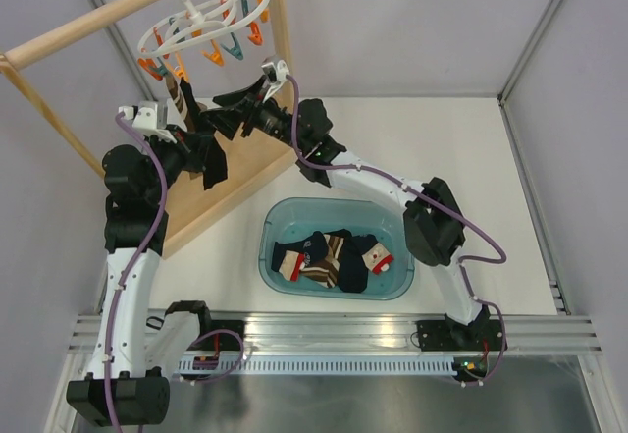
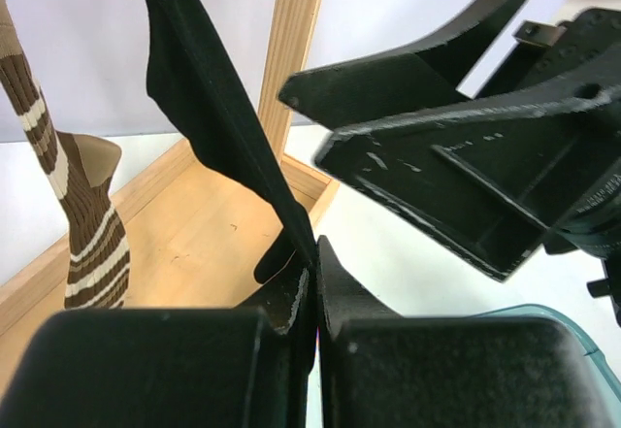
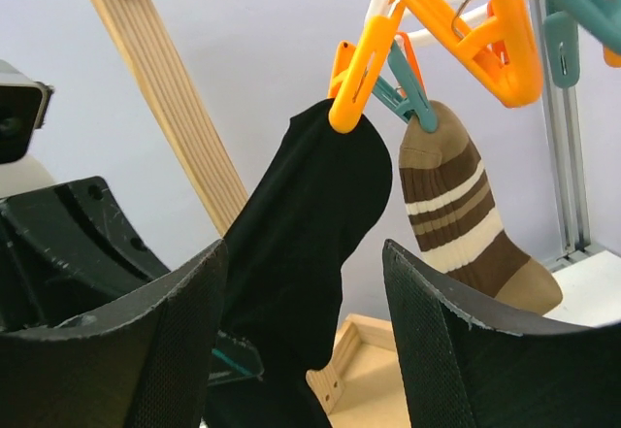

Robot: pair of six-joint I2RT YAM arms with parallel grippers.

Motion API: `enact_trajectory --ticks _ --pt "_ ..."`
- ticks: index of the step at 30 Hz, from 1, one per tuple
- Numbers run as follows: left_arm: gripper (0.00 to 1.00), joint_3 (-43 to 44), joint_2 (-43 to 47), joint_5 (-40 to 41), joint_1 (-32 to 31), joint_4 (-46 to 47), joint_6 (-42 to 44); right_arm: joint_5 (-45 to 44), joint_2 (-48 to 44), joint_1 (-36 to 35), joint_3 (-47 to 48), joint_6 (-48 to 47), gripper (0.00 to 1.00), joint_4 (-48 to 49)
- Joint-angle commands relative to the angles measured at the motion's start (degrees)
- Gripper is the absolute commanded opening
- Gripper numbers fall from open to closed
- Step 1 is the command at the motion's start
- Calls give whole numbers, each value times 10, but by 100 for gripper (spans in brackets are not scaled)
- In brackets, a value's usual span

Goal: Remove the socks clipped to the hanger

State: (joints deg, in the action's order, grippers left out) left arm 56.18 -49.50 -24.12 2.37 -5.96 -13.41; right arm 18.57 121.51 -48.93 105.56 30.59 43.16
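The white oval hanger (image 1: 201, 23) hangs from the wooden pole and carries orange and teal clips. In the right wrist view an orange clip (image 3: 357, 77) holds a black sock (image 3: 310, 205). A teal clip (image 3: 412, 98) beside it holds a brown, tan and white striped sock (image 3: 456, 205). My left gripper (image 2: 316, 253) is shut on the lower part of the black sock (image 2: 209, 108), which is stretched taut. The striped sock (image 2: 92, 244) hangs to its left. My right gripper (image 3: 304, 248) is open, its fingers pointing at the black sock but still short of it. In the top view the left gripper (image 1: 199, 141) and right gripper (image 1: 234, 111) meet under the hanger.
A teal basin (image 1: 275, 229) holding several socks sits mid-table. The wooden rack has a pole (image 1: 88, 26), an upright (image 3: 165, 88) and a base board (image 1: 240, 173) under the hanger. Metal frame posts stand at the table's far corners.
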Motion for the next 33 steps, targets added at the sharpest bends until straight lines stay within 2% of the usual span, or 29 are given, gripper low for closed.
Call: enact_trajectory --ticks 1,4,8,15,18,19,21,22,26,29,30,32,33 --pt "2 12 3 -14 -3 5 22 22 18 -9 73 -17 69 -64" --pt "2 15 -2 -17 -4 5 22 28 44 -19 122 -36 69 -114" --pt "2 16 -4 -18 -4 6 22 24 50 -23 130 -35 69 -118" --pt "2 14 0 -23 -9 9 23 2 69 -30 177 -65 68 -193" --pt "2 13 0 -22 -10 9 24 -9 74 -35 183 -73 51 -207" --pt "2 14 1 -22 -11 9 24 -12 74 -35 185 -79 41 -211" --pt "2 13 2 -22 -11 8 25 -16 75 -36 187 -83 33 -215" --pt "2 14 0 -22 -11 9 26 -17 76 -36 187 -84 26 -215" --pt "2 14 -2 -10 -11 9 26 -23 75 -37 186 -84 11 -213" --pt "19 23 -2 9 -11 -2 24 -29 74 -38 182 -84 2 -205" --pt "33 24 0 14 -11 -6 25 -31 73 -37 180 -83 1 -200" --pt "55 32 1 35 -11 -19 25 -39 72 -38 178 -81 1 -194" --pt "71 36 1 44 -11 -27 25 -41 72 -38 174 -80 1 -187"
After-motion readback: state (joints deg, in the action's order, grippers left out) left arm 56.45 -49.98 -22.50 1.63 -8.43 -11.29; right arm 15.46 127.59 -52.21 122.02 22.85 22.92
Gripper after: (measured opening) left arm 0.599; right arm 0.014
